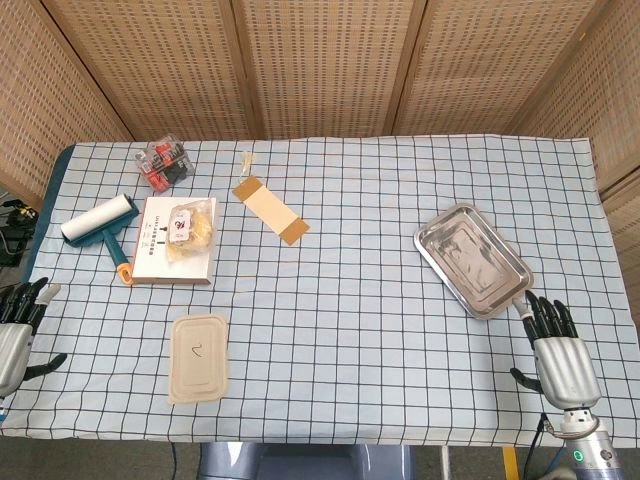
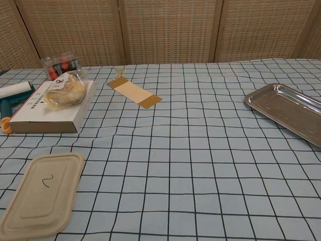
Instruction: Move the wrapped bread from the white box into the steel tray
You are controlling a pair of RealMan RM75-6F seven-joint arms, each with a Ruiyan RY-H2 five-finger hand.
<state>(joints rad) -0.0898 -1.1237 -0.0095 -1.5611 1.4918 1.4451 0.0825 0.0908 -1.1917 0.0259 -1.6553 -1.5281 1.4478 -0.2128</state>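
Observation:
The wrapped bread [image 1: 187,230] [image 2: 65,90] lies on top of the flat white box [image 1: 162,262] [image 2: 50,116] at the left of the table. The steel tray [image 1: 470,258] [image 2: 288,110] sits empty at the right. My left hand [image 1: 17,322] hovers at the table's near left edge, fingers spread, holding nothing. My right hand [image 1: 558,350] hovers at the near right edge, just below the tray's corner, fingers apart and empty. The chest view shows neither hand.
A lint roller [image 1: 103,228] [image 2: 12,93] lies left of the box. A clear box with red contents [image 1: 166,165] [image 2: 61,64] stands behind it. A brown cardboard strip [image 1: 270,210] [image 2: 134,93] lies mid-table. A beige pulp lid [image 1: 199,356] [image 2: 44,192] sits near the front.

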